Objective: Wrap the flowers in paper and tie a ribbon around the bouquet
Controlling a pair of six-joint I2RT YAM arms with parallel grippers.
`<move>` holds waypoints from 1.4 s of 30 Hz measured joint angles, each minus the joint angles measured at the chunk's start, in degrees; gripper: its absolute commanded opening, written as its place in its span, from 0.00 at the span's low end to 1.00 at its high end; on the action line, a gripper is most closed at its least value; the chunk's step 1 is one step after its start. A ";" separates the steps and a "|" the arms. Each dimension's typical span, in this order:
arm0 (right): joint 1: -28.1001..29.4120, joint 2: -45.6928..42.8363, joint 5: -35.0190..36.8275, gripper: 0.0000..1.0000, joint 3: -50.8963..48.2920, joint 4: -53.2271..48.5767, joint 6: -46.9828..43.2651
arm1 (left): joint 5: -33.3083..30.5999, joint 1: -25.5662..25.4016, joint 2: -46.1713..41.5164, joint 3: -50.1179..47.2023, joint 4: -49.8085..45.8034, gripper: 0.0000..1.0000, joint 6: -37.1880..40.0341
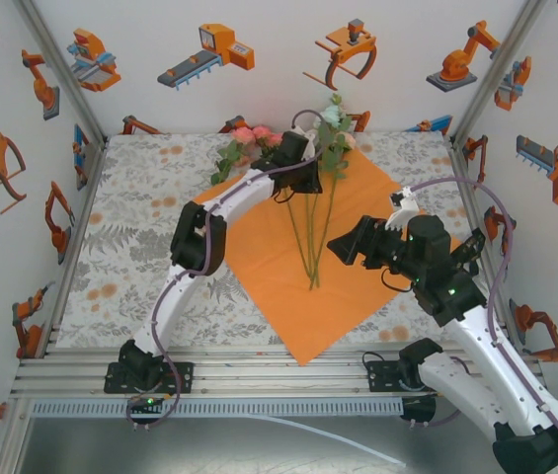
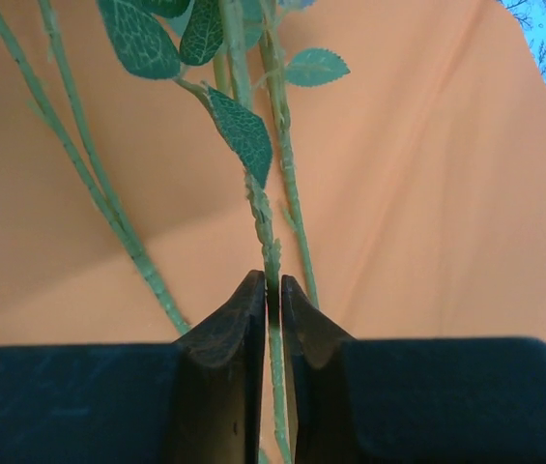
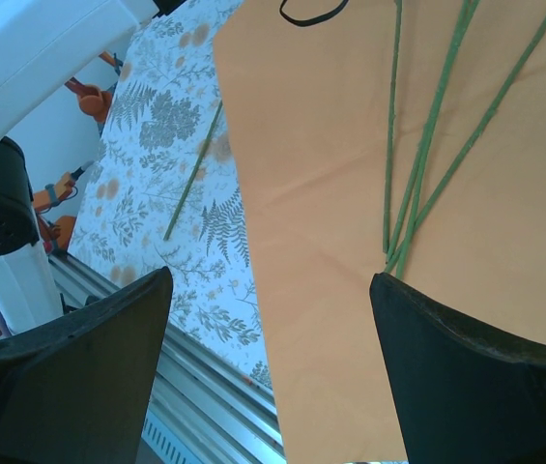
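L gripper [image 2: 274,286] seems clamped on flowers [image 2: 242,130] mid-stem, over paper [image 2: 427,193]; R gripper [image 3: 271,280] agape near stem ends.

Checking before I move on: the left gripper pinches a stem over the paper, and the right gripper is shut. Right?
Not quite. The right gripper is open, its jaws wide apart above the paper, as the right wrist view shows. The left gripper does pinch a stem over the paper.
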 measured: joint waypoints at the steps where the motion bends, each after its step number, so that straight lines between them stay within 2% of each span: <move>1: 0.00 0.00 0.02 0.75 0.00 -0.02 0.00 | -0.02 0.00 0.00 0.52 -0.46 0.22 0.02; 7: 0.00 0.02 0.00 0.75 0.00 -0.09 0.04 | -0.50 0.02 -2.14 0.87 -1.79 0.26 0.66; 12: 0.00 0.07 0.02 0.75 0.00 -0.09 0.20 | -3.91 0.09 -10.60 -4.07 -3.74 0.28 2.49; 18: 0.00 0.48 0.02 0.75 0.00 -0.02 0.20 | -10.62 2.82 -34.77 -26.53 0.96 0.32 4.72; 22: 0.00 1.22 0.00 0.75 -0.07 0.31 0.22 | -15.98 9.53 -49.59 -42.27 4.26 0.32 5.70; 25: 0.00 2.21 -0.07 0.75 -0.22 1.07 0.22 | -20.65 14.84 -55.65 -50.73 3.87 0.32 7.28; 31: 0.00 3.96 -0.26 0.75 -0.37 2.36 0.22 | -26.34 18.03 -57.31 -60.78 -4.39 0.33 11.13; 36: 0.00 6.10 -1.05 0.75 -0.37 3.74 0.28 | -25.55 19.04 -54.49 -63.30 -8.85 0.36 12.07; 42: 0.00 6.03 -1.53 0.75 -0.37 3.76 0.70 | -23.43 19.32 -45.86 -61.00 -9.27 0.37 12.17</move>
